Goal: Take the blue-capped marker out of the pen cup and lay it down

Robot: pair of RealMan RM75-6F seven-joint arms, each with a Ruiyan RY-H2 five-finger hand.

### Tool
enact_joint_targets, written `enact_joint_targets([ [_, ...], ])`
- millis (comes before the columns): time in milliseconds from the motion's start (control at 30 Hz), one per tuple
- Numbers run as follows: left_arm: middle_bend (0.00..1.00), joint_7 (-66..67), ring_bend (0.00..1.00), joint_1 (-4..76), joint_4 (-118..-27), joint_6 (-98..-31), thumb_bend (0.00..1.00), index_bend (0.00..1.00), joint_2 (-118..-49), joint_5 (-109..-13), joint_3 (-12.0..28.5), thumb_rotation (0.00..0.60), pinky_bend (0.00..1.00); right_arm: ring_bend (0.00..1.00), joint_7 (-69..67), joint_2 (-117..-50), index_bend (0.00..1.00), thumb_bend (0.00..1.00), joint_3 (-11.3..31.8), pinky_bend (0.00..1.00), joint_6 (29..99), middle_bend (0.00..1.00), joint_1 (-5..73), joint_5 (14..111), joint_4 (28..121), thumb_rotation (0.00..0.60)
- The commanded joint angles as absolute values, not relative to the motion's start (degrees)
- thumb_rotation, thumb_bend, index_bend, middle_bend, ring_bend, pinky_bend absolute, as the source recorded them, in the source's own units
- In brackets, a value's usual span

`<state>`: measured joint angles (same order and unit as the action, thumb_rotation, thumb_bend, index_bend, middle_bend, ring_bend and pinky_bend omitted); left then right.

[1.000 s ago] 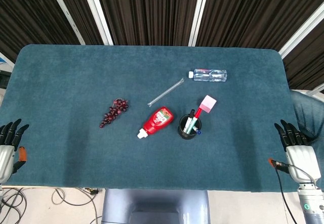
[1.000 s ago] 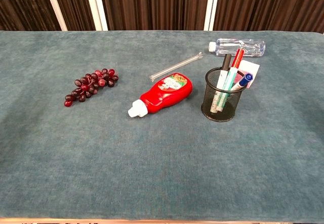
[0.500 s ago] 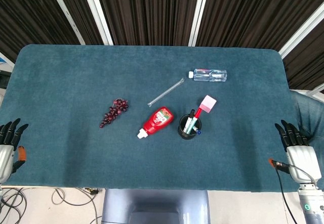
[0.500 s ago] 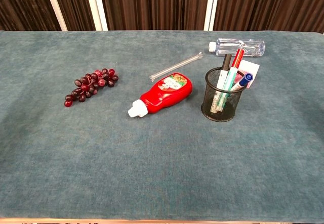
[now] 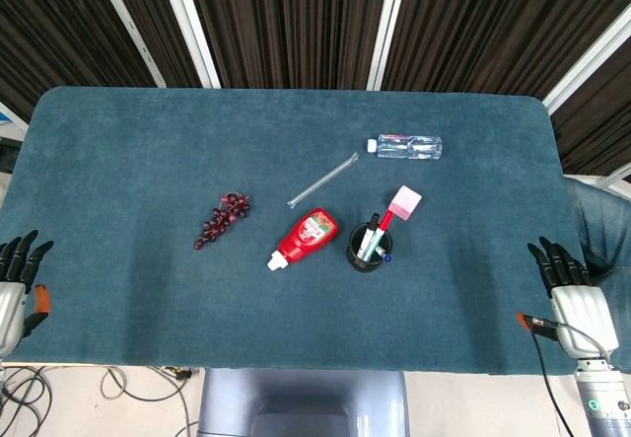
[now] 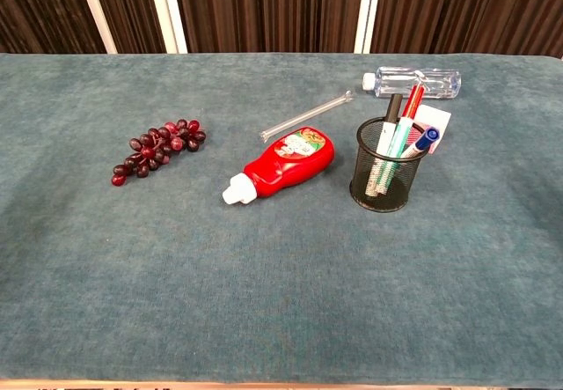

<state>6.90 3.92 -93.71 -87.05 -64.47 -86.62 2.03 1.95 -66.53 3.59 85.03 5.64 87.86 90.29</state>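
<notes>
A black mesh pen cup (image 6: 383,177) (image 5: 367,251) stands upright right of the table's middle. Several markers stick out of it; the blue-capped marker (image 6: 423,140) (image 5: 386,257) leans out over the cup's right rim. My left hand (image 5: 14,294) hangs at the table's near left corner, fingers apart, holding nothing. Far from the cup, my right hand (image 5: 570,295) sits at the near right edge with fingers spread and nothing in it. Neither hand shows in the chest view.
A red squeeze bottle (image 6: 280,165) lies left of the cup. A clear tube (image 6: 305,116), a water bottle (image 6: 413,82) and a pink block (image 5: 405,202) lie behind it. Dark grapes (image 6: 157,146) lie at the left.
My right hand has shifted slightly left and toward the near edge. The left hand has not moved. Nothing on the table has moved.
</notes>
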Motion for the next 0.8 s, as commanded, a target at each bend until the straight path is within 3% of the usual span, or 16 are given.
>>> enact_joint_targets([
  [33, 0.00, 6.81, 0.00, 3.97, -93.78, -86.75, 0.71, 0.11, -64.44, -86.27, 2.11, 0.600, 0.08, 0.06, 2.74, -65.65, 0.02, 0.19, 3.42, 0.17, 83.23, 0.00, 6.61, 87.93, 91.16, 0.600],
  [400, 0.00, 7.02, 0.00, 3.95, -93.77, -86.85, 0.71, 0.11, -64.72, -86.08, 2.23, 0.600, 0.08, 0.06, 0.59, -63.22, 0.02, 0.19, 6.76, 0.17, 74.28, 0.00, 14.63, 87.94, 94.51, 0.600],
  [800, 0.00, 6.78, 0.00, 3.76, -94.77, -86.37, 0.71, 0.11, -64.64, -84.33, 2.62, 0.600, 0.08, 0.08, -0.76, -67.73, 0.11, 0.21, 9.03, 0.17, 68.34, 0.00, 20.59, 85.11, 97.70, 0.600],
])
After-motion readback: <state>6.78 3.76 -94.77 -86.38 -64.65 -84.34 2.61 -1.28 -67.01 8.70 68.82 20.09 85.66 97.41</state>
